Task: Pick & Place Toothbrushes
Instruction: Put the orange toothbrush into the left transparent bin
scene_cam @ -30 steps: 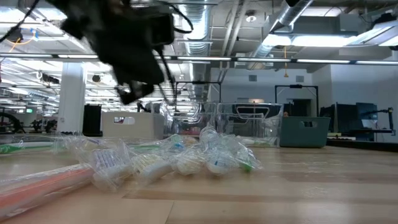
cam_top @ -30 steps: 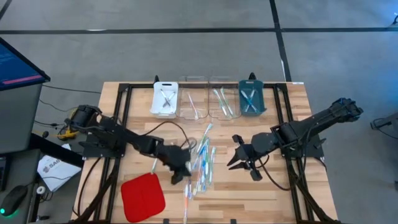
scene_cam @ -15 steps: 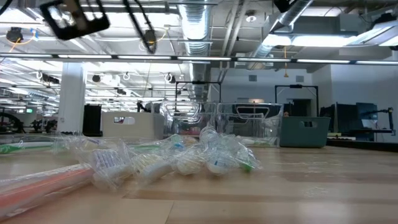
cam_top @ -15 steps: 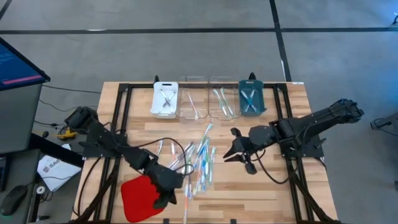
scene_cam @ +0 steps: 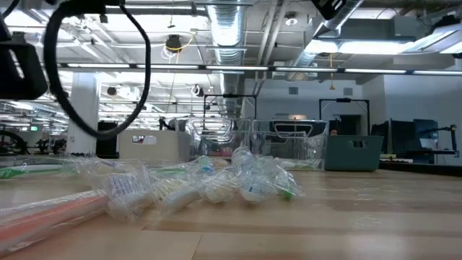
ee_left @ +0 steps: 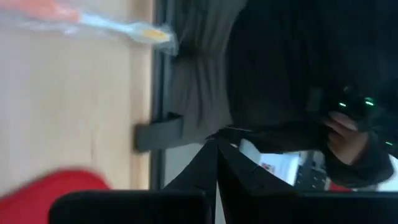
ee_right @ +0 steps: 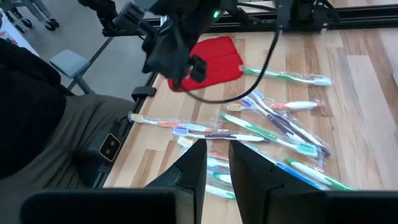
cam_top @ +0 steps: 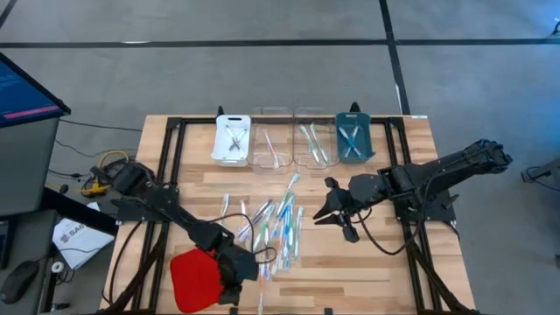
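Note:
Several toothbrushes (cam_top: 278, 229) in clear wrappers lie in a loose pile on the wooden table's middle; they also show in the right wrist view (ee_right: 273, 121) and the low view (scene_cam: 209, 184). My left gripper (cam_top: 234, 284) is shut with nothing between its fingers (ee_left: 216, 144). It hangs over the right edge of the red pad (cam_top: 194, 276) near the table's front edge. My right gripper (cam_top: 325, 214) stands above the table just right of the pile. A narrow gap between its fingertips (ee_right: 217, 146) holds nothing.
Along the far edge stand a white tray (cam_top: 232, 140), two clear trays (cam_top: 271, 144) and a teal tray (cam_top: 353, 140), each holding toothbrushes. One orange-accented toothbrush (ee_left: 93, 22) lies near the front edge. A person's hand (ee_left: 348, 134) shows beyond the table.
My left gripper has left the pile, gone toward the table's near edge and a little left, to the red pad's right edge, and has turned on the way. Toothbrushes that its arm covered now show. My right gripper has drifted slightly toward the pile.

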`<control>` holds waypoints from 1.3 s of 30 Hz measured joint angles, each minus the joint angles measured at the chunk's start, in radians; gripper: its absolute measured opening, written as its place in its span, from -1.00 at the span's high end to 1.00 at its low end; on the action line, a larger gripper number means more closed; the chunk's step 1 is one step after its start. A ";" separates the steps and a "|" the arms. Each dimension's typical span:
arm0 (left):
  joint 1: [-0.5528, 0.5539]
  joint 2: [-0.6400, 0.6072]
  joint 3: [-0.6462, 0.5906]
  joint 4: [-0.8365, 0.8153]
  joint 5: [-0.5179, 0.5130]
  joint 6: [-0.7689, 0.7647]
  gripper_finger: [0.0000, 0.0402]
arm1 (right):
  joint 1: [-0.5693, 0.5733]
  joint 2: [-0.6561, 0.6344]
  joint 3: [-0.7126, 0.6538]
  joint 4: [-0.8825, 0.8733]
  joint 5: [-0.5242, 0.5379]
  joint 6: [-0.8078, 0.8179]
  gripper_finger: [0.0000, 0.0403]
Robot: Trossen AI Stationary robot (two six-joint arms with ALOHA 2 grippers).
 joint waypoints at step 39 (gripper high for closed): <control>0.025 0.048 0.130 -0.182 -0.534 1.126 0.87 | -0.018 0.000 0.000 -0.002 0.000 -0.029 0.69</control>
